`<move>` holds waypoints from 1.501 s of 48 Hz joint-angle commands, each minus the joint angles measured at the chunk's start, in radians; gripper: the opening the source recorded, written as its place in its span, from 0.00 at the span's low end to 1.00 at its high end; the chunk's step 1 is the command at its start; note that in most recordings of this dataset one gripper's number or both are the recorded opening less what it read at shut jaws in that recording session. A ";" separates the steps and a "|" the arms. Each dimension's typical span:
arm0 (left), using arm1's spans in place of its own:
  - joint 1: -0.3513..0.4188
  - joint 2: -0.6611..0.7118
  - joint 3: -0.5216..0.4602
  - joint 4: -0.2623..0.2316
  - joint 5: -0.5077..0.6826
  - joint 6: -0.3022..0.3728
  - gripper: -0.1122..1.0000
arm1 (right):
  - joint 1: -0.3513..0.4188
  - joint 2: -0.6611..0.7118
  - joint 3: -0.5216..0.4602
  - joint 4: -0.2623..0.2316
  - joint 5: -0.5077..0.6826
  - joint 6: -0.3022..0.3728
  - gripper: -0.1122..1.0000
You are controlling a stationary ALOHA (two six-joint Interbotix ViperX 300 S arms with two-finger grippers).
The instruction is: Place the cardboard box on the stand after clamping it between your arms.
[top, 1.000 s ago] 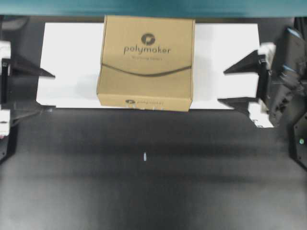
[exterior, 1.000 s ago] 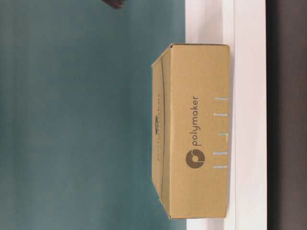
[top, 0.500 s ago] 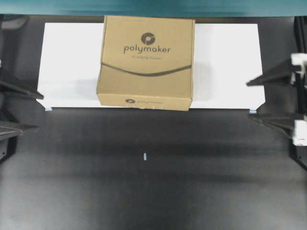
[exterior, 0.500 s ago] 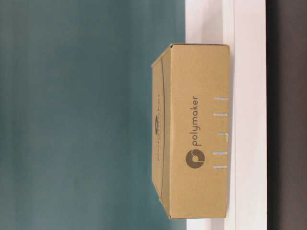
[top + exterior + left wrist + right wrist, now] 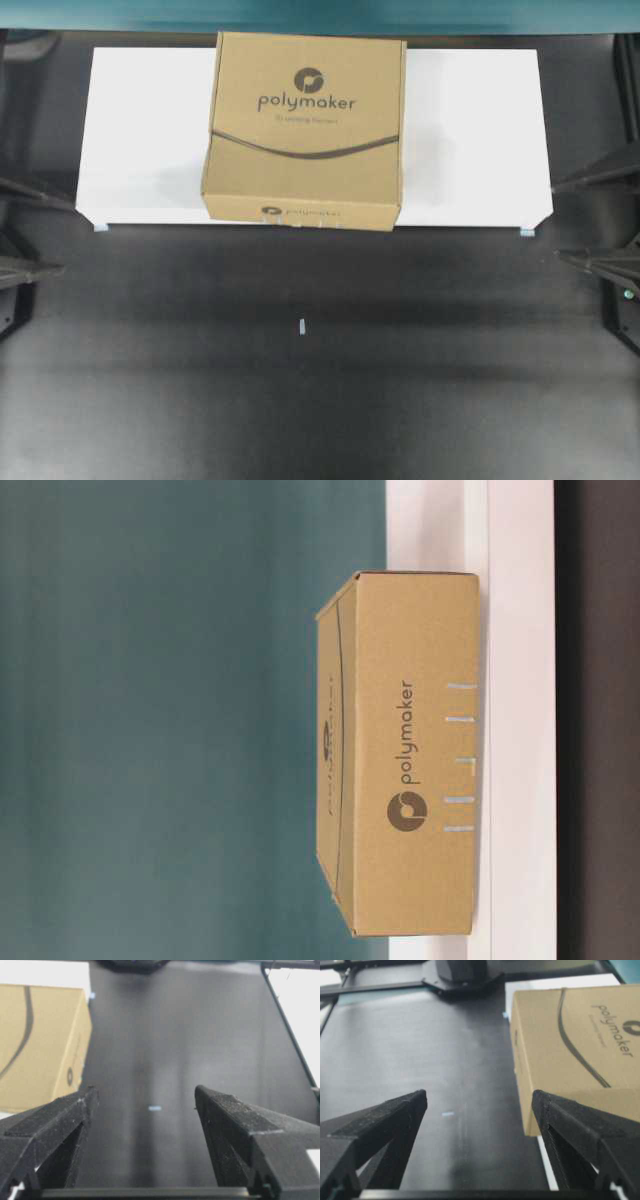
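Note:
The cardboard box [image 5: 305,130] lies flat on the white stand [image 5: 470,130], in its middle, with its front face at the stand's front edge. At table level the box [image 5: 410,750] rests on the stand [image 5: 520,720] with nothing touching it. My left gripper [image 5: 66,238] stands open at the left edge, off the stand's front left corner. At the right edge my right gripper [image 5: 556,222] is open beside the stand's front right corner. The left wrist view has the box [image 5: 40,1045] ahead and to the left of the empty left gripper [image 5: 146,1091]. The right gripper [image 5: 479,1095] is empty, with the box [image 5: 570,1045] ahead to its right.
A black table [image 5: 300,400] spreads in front of the stand, with a small pale mark [image 5: 301,326] near its middle. A teal wall [image 5: 320,12] runs behind the stand. An arm base [image 5: 460,972] stands at the far end in the right wrist view.
Both grippers have drawn outward from the box, the left toward the left edge and the right toward the right edge. The box has stayed still on the stand.

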 commanded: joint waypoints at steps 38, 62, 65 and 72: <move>0.038 -0.095 0.051 0.000 0.002 -0.009 0.72 | -0.029 -0.202 0.087 0.000 0.038 0.008 0.83; 0.066 -0.084 0.071 0.002 -0.009 -0.011 0.72 | -0.048 -0.204 0.112 0.002 0.031 0.008 0.83; 0.066 -0.081 0.074 0.002 -0.018 -0.011 0.72 | -0.049 -0.204 0.117 0.002 0.026 0.008 0.83; 0.066 -0.066 0.084 0.002 -0.055 -0.009 0.72 | -0.049 -0.204 0.124 0.000 0.020 0.008 0.83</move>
